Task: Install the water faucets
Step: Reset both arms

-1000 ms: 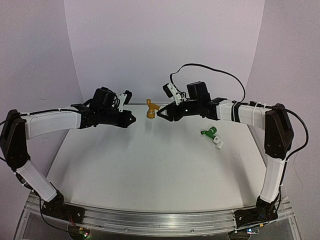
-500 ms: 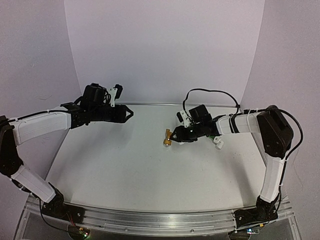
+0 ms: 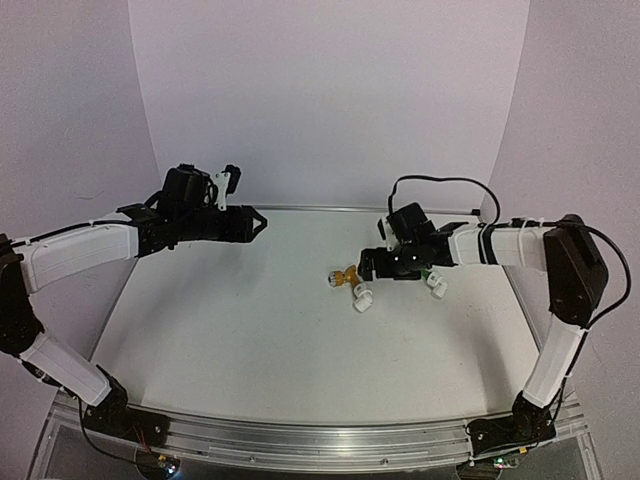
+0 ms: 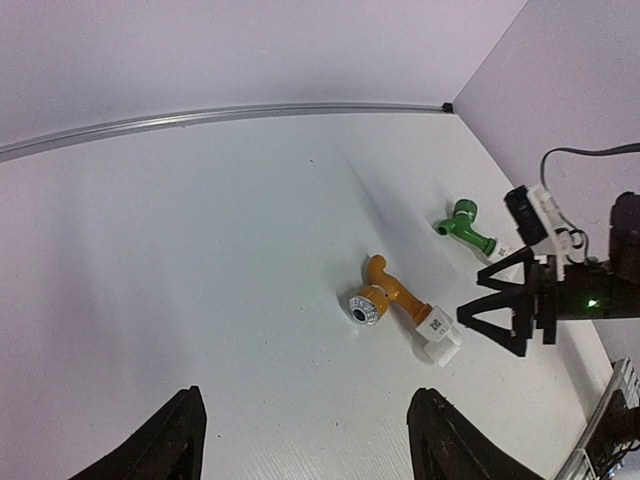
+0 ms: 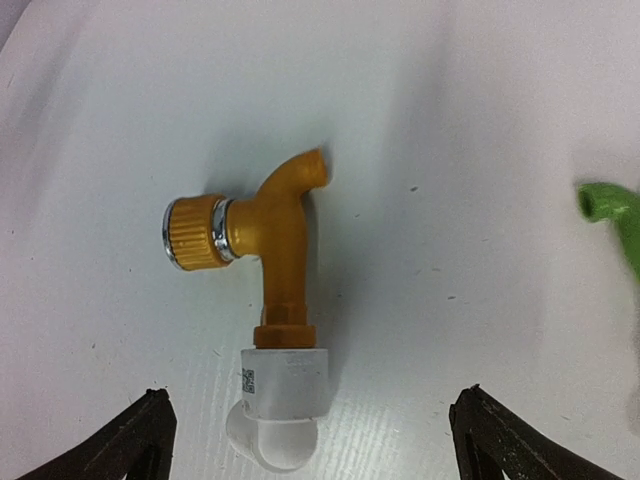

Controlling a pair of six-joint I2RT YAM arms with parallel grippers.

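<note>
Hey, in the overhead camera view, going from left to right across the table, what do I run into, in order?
left pincer → orange-yellow faucet → white fitting

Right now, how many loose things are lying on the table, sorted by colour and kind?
Orange tap: 1
Green tap: 1
Total: 2
</note>
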